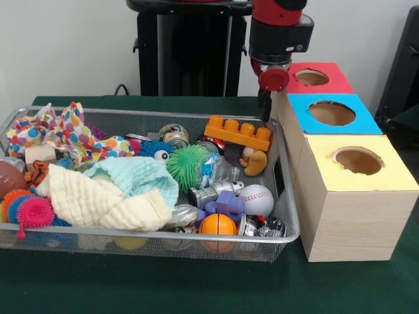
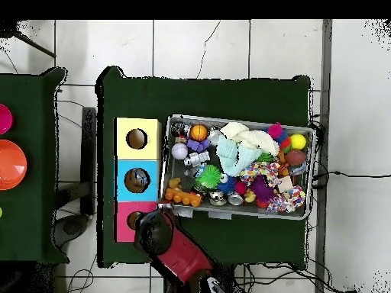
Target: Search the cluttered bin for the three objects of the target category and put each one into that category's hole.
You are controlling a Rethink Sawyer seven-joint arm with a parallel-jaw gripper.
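Note:
A wire mesh bin (image 1: pixel 287 196) (image 2: pixel 243 214) holds a heap of toys. Among them are an orange toy brick (image 1: pixel 239 133), a green spiky ball (image 1: pixel 187 163), a baseball (image 1: pixel 256 199), a small orange basketball (image 1: pixel 217 224) and a purple block (image 1: pixel 226 204). To the bin's right stands a row of three wooden boxes, each with a round hole: red (image 1: pixel 312 77), blue (image 1: pixel 332 112) and yellow (image 1: pixel 359 160). My gripper (image 1: pixel 265 106) hangs dark and narrow above the bin's far right corner, beside the red box, with nothing seen in it. In the overhead view the red arm (image 2: pixel 160 231) covers it.
Cream and mint knitted cloths (image 1: pixel 105 196) and a spotted cloth (image 1: pixel 69 134) cover the bin's left half. Pink and orange spiky balls (image 1: pixel 29 210) and a brown football (image 1: pixel 8 178) lie at the left end. Orange and pink dishes (image 2: pixel 9 164) sit on a separate table.

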